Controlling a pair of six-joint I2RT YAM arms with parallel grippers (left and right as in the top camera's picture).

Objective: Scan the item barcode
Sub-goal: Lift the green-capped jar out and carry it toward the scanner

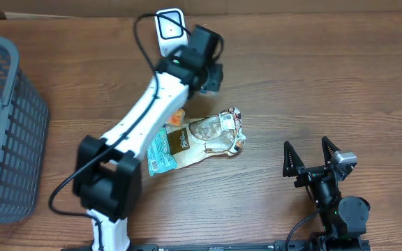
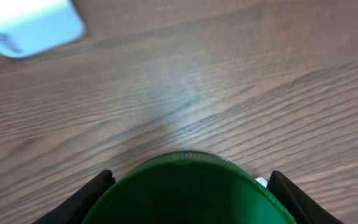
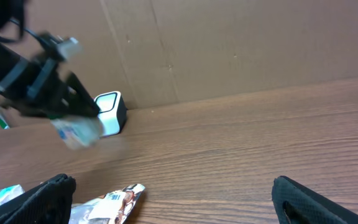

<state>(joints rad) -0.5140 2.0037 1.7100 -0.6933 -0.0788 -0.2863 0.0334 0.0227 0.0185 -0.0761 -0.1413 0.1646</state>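
My left gripper (image 1: 210, 72) is shut on a container with a round green lid (image 2: 188, 186), which fills the space between its black fingers (image 2: 92, 196) in the left wrist view. In the right wrist view the held item (image 3: 76, 130) looks pale and blurred, hanging above the table just left of the scanner. The white barcode scanner (image 1: 169, 28) stands at the table's back edge, close behind the left gripper, and shows as a white block (image 2: 30, 28) at the top left. My right gripper (image 1: 311, 155) stands open and empty near the front right.
Several snack packets (image 1: 201, 139) lie in a pile at the middle of the table, partly under the left arm. A grey plastic basket (image 1: 5, 125) stands at the left edge. A cardboard wall (image 3: 229, 43) runs along the back.
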